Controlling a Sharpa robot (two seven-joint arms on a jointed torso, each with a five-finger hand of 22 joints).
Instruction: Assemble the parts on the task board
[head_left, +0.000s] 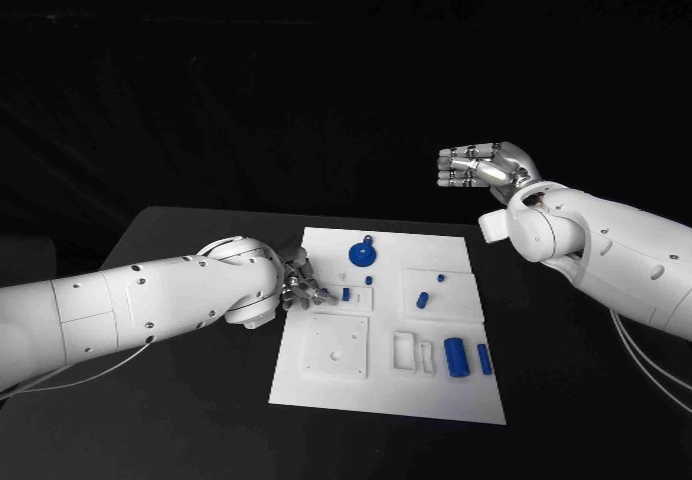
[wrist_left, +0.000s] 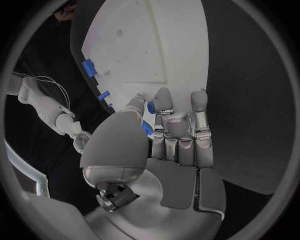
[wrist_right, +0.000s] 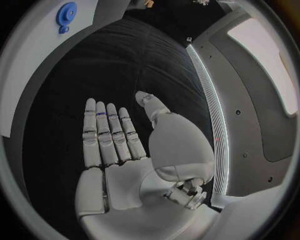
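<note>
Task board (head_left: 378, 375) lies flat mid-table, blue parts scattered over its upper and right areas: a round disc (head_left: 364, 252) near 12 o'clock, two cylinders (head_left: 456, 357) toward 4 o'clock. Left hand (head_left: 304, 287) sits low at the board's 9 o'clock edge, fingers bent down around a small blue part (wrist_left: 150, 107); whether it is actually gripped, cannot tell. Right hand (head_left: 485, 165) is raised well off the board toward 1 o'clock, fingers straight and together, holding nothing.

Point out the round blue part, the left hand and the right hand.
round blue part (head_left: 362, 252): head view, disc's middle.
left hand (head_left: 304, 284): head view, fingers at the board's edge.
right hand (head_left: 483, 166): head view, palm's middle.
</note>
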